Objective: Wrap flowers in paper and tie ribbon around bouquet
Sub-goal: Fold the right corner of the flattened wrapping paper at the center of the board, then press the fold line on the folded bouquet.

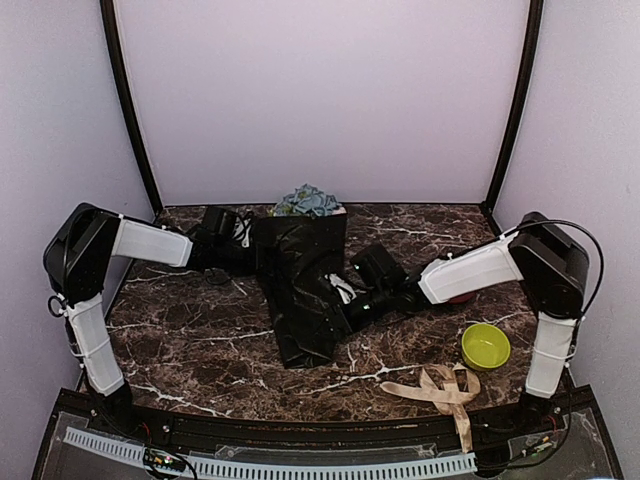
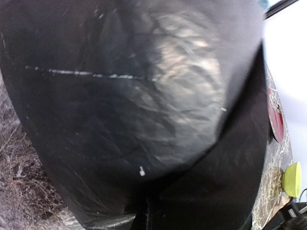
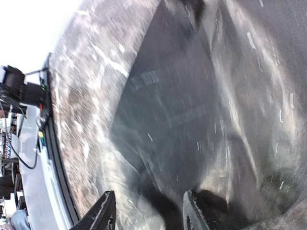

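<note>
Black shiny paper sheet rolled around blue-headed artificial flowers, left gripper closed at its far-left edge, right gripper open-jawed at its right side.

Paper folded over flowers; ribbon apart, beside bowl.

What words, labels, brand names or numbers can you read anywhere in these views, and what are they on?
No text can be read in any view.
On the black paper: only pale scuffs and a crease line, no letters.
On the green bowl and the ribbon: plain, no print.
On the clutter beyond the table edge in the right wrist view: too blurred to read.
</note>
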